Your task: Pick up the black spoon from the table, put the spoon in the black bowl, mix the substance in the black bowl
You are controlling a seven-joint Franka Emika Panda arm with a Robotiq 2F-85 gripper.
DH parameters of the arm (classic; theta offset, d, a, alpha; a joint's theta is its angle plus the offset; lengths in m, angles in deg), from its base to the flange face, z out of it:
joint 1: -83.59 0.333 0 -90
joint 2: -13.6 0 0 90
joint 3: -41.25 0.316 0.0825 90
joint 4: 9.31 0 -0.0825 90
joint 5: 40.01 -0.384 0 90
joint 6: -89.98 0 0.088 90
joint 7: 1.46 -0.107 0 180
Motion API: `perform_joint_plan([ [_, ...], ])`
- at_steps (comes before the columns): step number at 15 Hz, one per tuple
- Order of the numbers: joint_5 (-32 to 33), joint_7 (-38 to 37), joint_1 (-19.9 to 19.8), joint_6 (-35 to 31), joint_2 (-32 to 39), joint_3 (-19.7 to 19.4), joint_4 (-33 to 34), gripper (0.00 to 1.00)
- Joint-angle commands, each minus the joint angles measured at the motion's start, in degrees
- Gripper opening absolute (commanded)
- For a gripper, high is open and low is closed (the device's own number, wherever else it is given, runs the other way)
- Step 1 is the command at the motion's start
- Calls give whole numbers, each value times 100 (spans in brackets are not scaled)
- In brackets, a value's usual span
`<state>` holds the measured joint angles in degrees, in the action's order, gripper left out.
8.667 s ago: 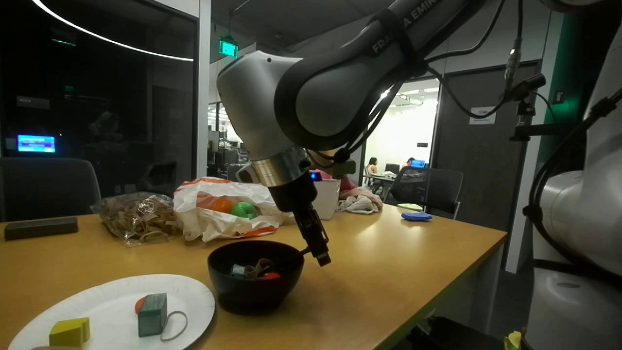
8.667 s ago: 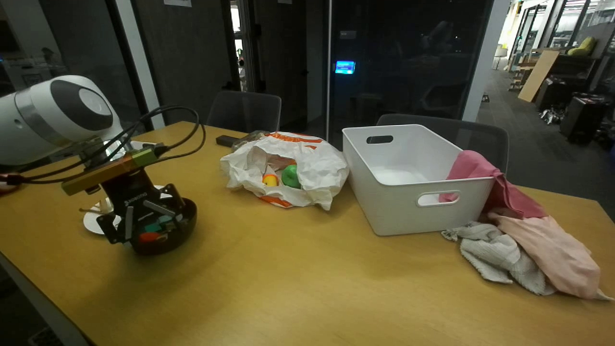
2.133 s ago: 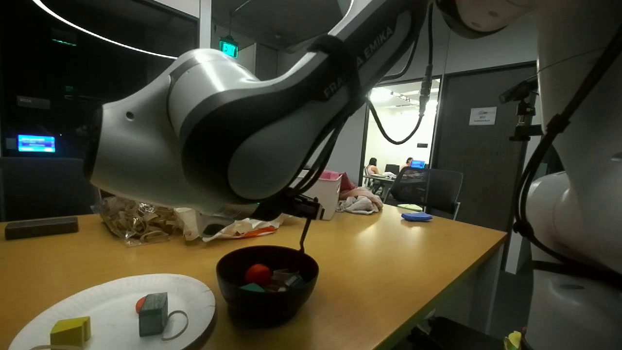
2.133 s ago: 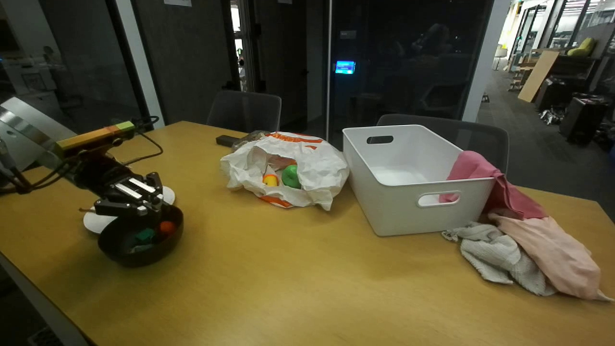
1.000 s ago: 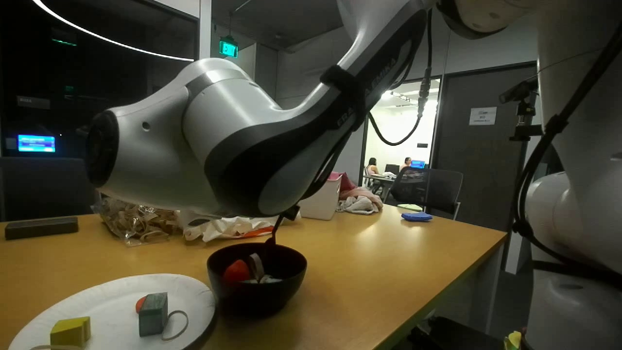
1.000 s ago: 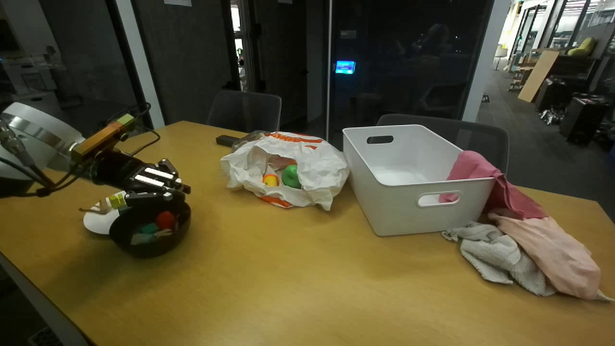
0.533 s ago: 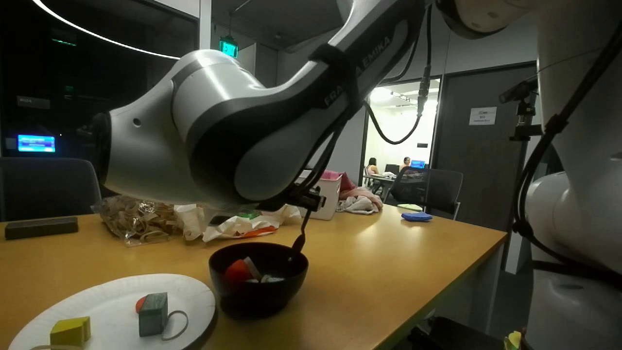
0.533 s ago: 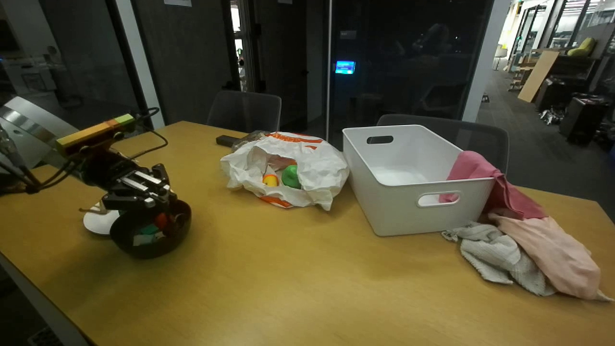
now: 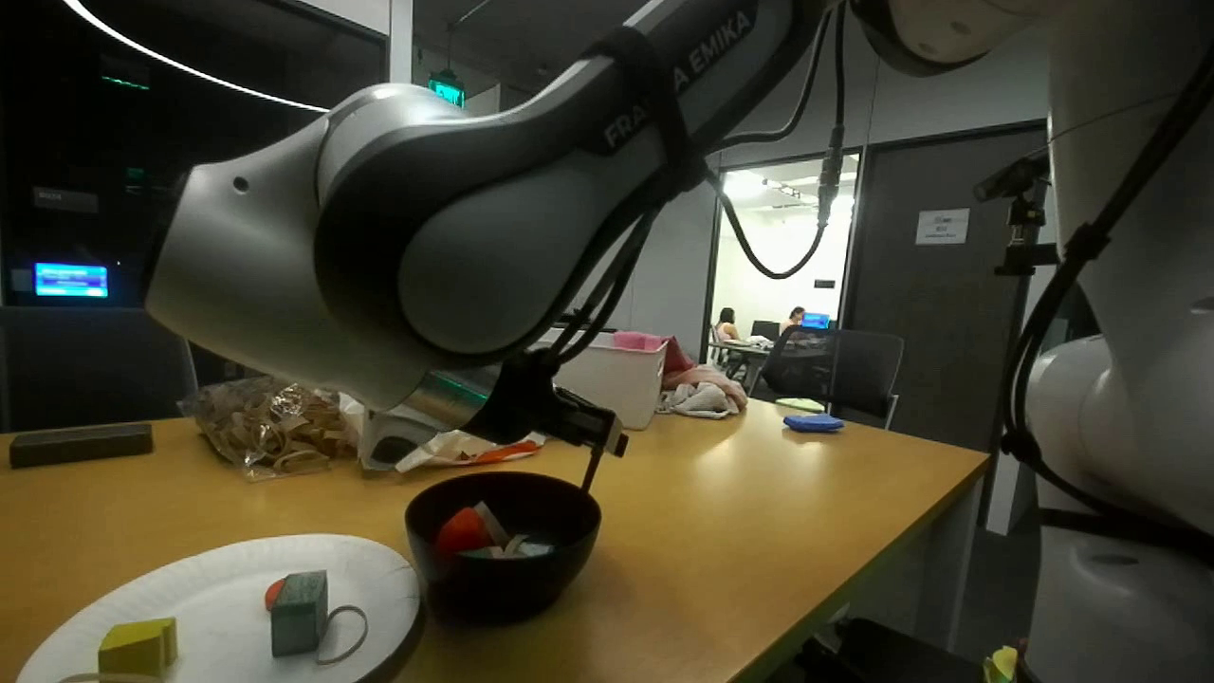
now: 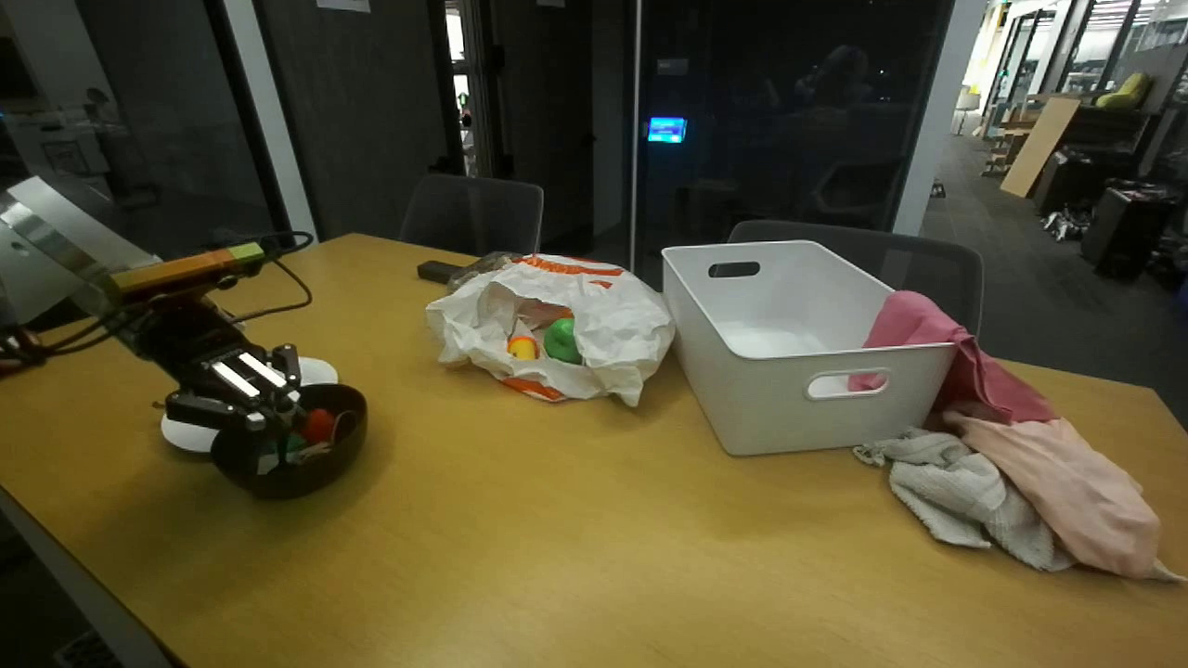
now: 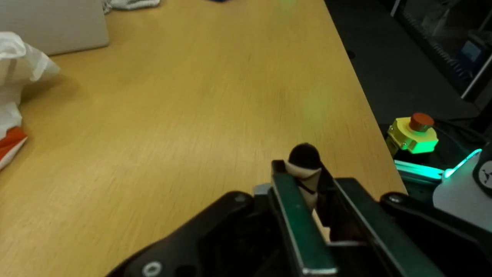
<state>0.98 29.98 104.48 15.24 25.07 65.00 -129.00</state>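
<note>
Pincer (image 9: 615, 439) clamped on black spoon (image 9: 592, 470); lower end lost at rim of black bowl (image 9: 503, 590); substance (image 10: 319, 427) partly hidden.

Tilted spoon (image 9: 592, 470), pieces (image 9: 464, 531) in black bowl (image 9: 505, 586)

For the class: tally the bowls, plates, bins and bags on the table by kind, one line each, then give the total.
Bowls: 1, the black bowl
Plates: 1, the white plate
Bins: 1, the white bin
Bags: 2, the white-and-orange bag and the clear bag
Total: 5
</note>
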Motion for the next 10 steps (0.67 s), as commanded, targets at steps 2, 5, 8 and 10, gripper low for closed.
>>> perform_joint_plan([
  [2, -115, 14, -97, -1104, -183, -13, -131, 12],
  [5, 303, -183, -65, -1469, -217, -90, -223, 12],
  [8, 829, -219, -3, -1153, -209, -118, -237, 12],
  [10, 1065, -232, 40, -784, -181, -114, -207, 12],
])
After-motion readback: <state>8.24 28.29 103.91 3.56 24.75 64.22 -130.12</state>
